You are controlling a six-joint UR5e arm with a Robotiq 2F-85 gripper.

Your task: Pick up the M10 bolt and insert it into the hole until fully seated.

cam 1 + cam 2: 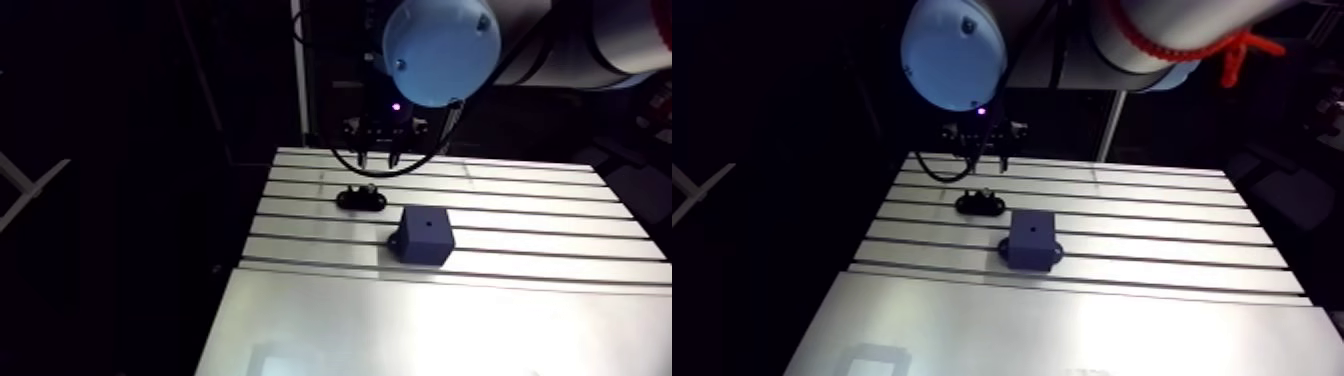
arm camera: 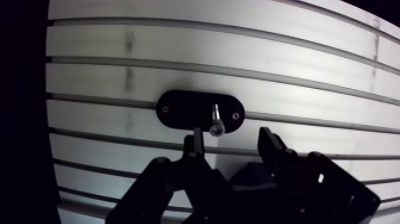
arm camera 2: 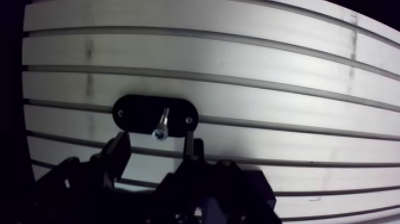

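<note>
Open jaws hang above the M10 bolt (image 2: 215, 119), standing in its black oval holder (image 2: 175, 110) on the slotted surface (image 2: 297, 53), and should straddle its head before closing; the holed block (image 1: 430, 242) sits near the holder

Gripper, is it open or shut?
Open. The gripper has its fingers apart, nothing pressed between them; the bolt sits ahead in its black holder.

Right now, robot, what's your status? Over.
Gripper open, above bolt. Bolt in black holder, not grasped. Block with hole sits apart. Nothing in the way.
</note>
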